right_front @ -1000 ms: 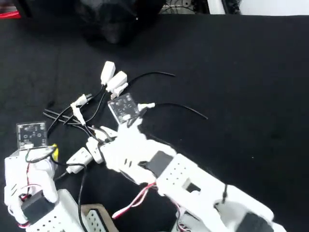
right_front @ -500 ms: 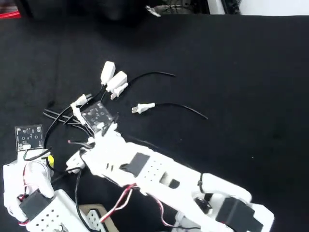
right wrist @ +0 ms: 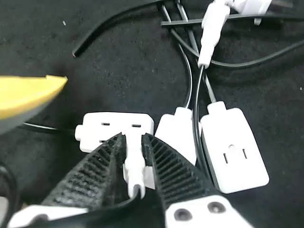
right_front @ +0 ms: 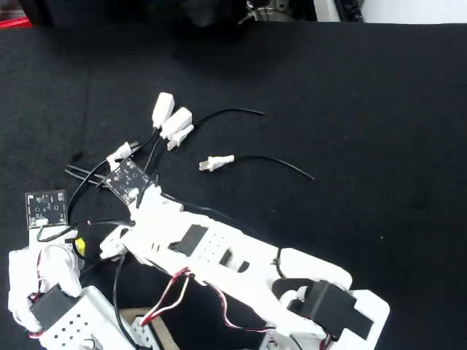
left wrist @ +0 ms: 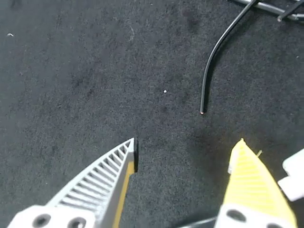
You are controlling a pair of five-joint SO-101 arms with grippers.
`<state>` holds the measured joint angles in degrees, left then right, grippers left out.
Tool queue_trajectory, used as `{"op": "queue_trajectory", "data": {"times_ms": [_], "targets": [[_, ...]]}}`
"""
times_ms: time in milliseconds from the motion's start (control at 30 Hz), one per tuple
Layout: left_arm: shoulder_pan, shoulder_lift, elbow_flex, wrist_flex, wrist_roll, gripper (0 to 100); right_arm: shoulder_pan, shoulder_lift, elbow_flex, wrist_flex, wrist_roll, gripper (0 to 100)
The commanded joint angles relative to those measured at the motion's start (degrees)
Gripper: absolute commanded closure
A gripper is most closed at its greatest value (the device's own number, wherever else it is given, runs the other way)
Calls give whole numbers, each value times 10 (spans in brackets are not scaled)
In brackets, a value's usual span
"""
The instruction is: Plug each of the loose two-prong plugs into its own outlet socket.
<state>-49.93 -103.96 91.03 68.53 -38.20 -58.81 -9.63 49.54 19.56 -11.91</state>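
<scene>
black cloth table (right_front: 379, 109), tangled cords (right_front: 241, 111), clutter (right_front: 277, 11) beyond far edge; left pincer (left wrist: 186, 142) apart, right pincer (right wrist: 133, 138) clamped on plug (right wrist: 135, 170)

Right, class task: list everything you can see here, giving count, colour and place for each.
table: one, black, under everything.
cables: several, black, tangled left of centre in the high view.
held plug: one, white, in the right gripper.
outlet sockets: two with slots showing, white, by the held plug.
loose plug: one, white, apart from the tangle.
white connectors: two, beyond the tangle.
circuit boards: two, black, one per wrist.
left gripper: grey and yellow, open.
right gripper: black, shut on held plug.
</scene>
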Motion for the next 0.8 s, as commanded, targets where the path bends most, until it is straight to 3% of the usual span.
{"op": "queue_trajectory", "data": {"times_ms": [0,467,767], "targets": [[-7,-4,5,-10,-1,686,-6,3,-46,-11,6,986],[-7,-4,22,-8,18,686,-4,10,-162,85,17,986],[-3,-4,22,-11,18,686,-4,144,-220,123,3,986]]}}
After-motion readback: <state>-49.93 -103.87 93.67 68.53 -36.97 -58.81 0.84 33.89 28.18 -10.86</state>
